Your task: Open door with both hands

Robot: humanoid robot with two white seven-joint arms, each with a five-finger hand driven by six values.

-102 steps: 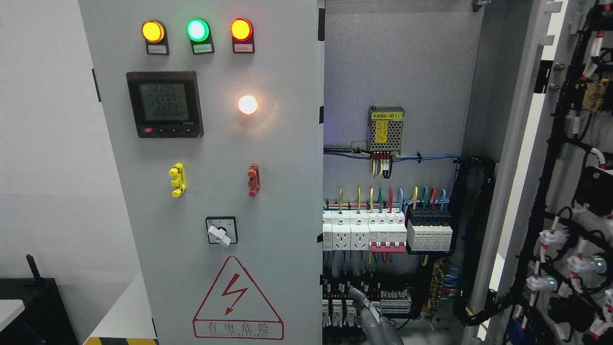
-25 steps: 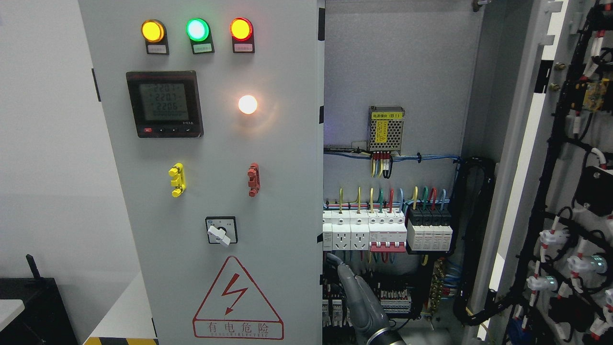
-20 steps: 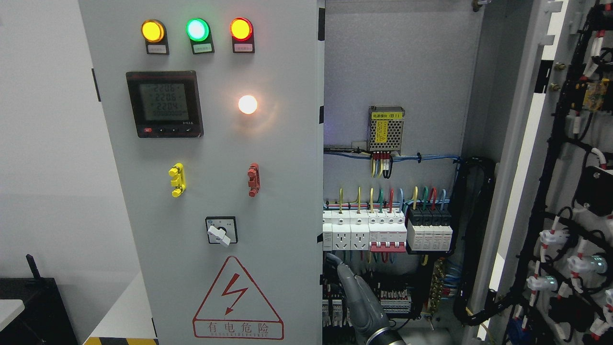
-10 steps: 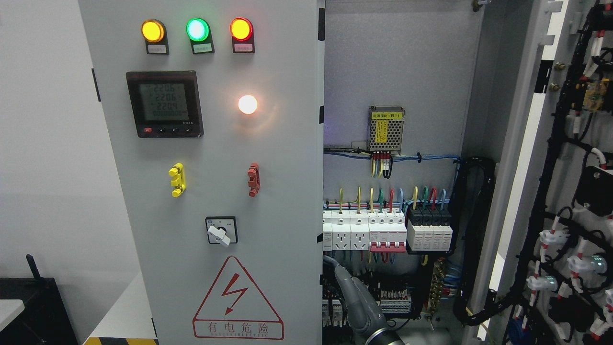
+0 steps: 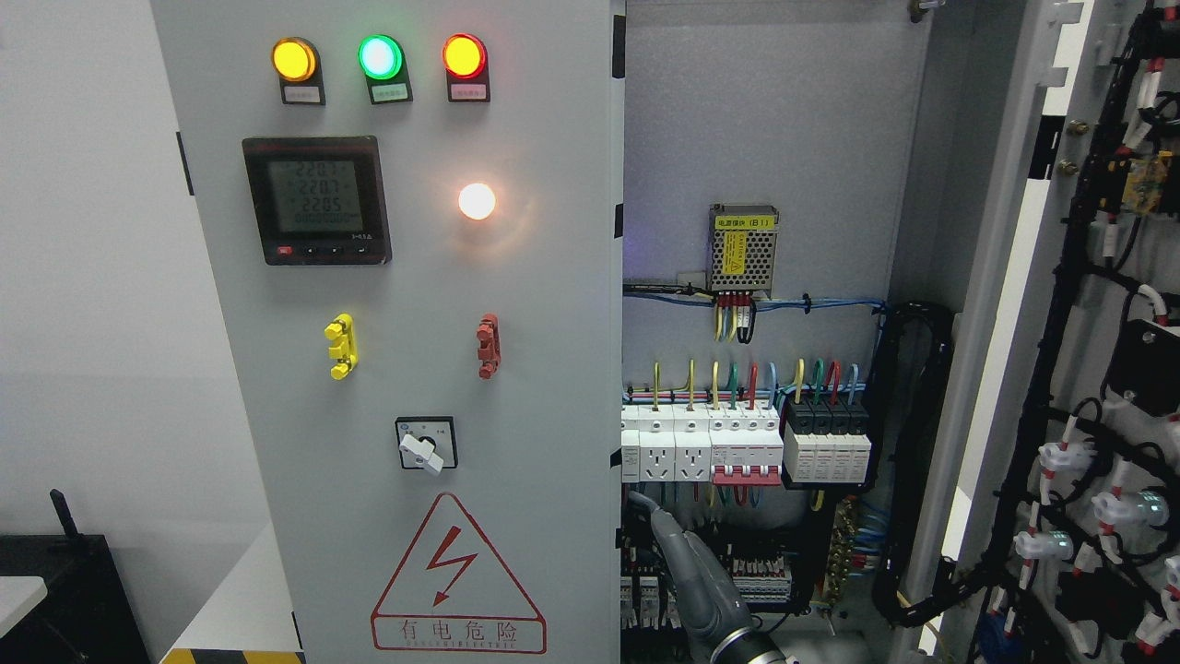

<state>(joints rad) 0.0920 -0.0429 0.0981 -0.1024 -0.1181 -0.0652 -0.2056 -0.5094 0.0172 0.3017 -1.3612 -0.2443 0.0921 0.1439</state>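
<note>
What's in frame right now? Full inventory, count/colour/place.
Left cabinet door: 1, grey, shut, left half.
Indicator lamps: 3, amber, green, red, top of left cabinet door.
White lamp: 1, lit, right of meter.
Meter: 1, black, below the indicator lamps.
Handles: 2, yellow and red, mid door.
Rotary switch: 1, white knob, above warning triangle.
Warning triangle: 1, red, door bottom.
Power supply: 1, metal mesh, inside cabinet.
Breakers: one row, white and black, below the power supply.
Right cabinet door: 1, swung open, wiring on its inside, far right.
Hand: 1, grey, bottom centre beside the left cabinet door's edge; side and fingers unclear.
</note>
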